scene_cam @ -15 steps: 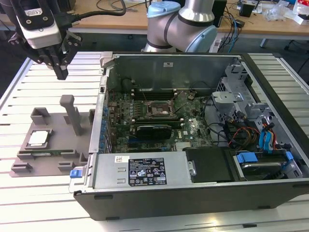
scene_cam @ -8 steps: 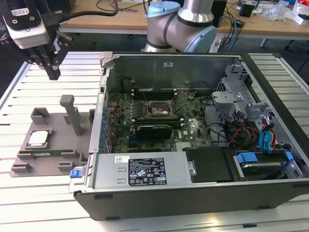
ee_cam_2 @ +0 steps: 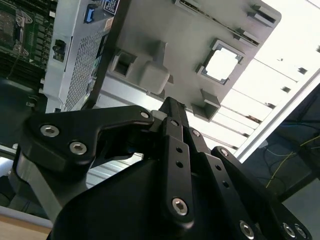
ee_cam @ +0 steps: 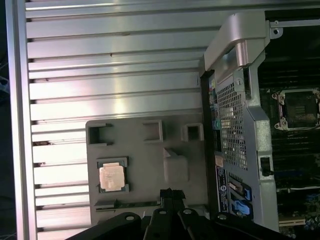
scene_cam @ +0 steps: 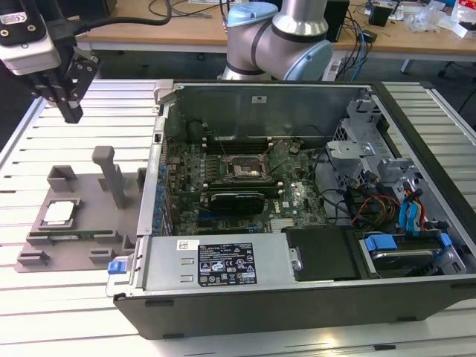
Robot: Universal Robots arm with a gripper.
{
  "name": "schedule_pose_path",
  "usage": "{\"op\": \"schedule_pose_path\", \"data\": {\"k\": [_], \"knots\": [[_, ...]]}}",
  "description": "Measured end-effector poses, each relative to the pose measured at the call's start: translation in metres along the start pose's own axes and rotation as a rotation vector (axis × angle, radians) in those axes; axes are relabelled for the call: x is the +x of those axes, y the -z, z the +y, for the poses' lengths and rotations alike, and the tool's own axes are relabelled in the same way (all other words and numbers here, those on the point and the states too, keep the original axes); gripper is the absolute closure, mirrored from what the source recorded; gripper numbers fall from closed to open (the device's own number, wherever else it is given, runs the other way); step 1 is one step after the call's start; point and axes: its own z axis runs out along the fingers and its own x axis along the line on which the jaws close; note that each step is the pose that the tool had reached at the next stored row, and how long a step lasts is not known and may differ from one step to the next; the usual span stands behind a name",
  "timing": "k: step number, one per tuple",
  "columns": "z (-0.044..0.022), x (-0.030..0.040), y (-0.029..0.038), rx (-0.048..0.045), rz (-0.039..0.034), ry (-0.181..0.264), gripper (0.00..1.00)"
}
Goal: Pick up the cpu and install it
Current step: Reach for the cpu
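The cpu (scene_cam: 59,213) is a small silver square chip lying flat in a recess of the grey holder tray (scene_cam: 82,234), on the exterior view's left. Both wrist views also show the cpu (ee_cam: 111,177) (ee_cam_2: 221,65) in that recess. My gripper (scene_cam: 72,113) hangs high above the table, over the tray and well apart from the chip. Its black fingers (ee_cam: 169,194) are pressed together with nothing between them. The dark square socket (scene_cam: 242,166) with its metal frame sits on the motherboard inside the open computer case (scene_cam: 223,260).
The grey tray has upright posts (scene_cam: 111,175) standing beside the chip. The case wall (scene_cam: 158,149) rises just right of the tray. A long black card (scene_cam: 236,201) lies near the socket. Slatted aluminium table (scene_cam: 97,119) surrounds the tray. Cables and drive bays fill the case's right side.
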Motion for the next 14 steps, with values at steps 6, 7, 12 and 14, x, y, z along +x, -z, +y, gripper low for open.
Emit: {"op": "schedule_pose_path", "data": {"k": [6, 7, 12, 14], "knots": [[-0.0009, 0.0115, 0.0001, 0.0, -0.0001, 0.0, 0.89], [-0.0009, 0.0123, 0.0002, 0.0, 0.0, 0.0, 0.89], [-0.0017, 0.0226, 0.0003, 0.0, -0.0001, 0.0, 0.89], [-0.002, 0.0268, 0.0004, 0.0, -0.0001, 0.0, 0.89]]}}
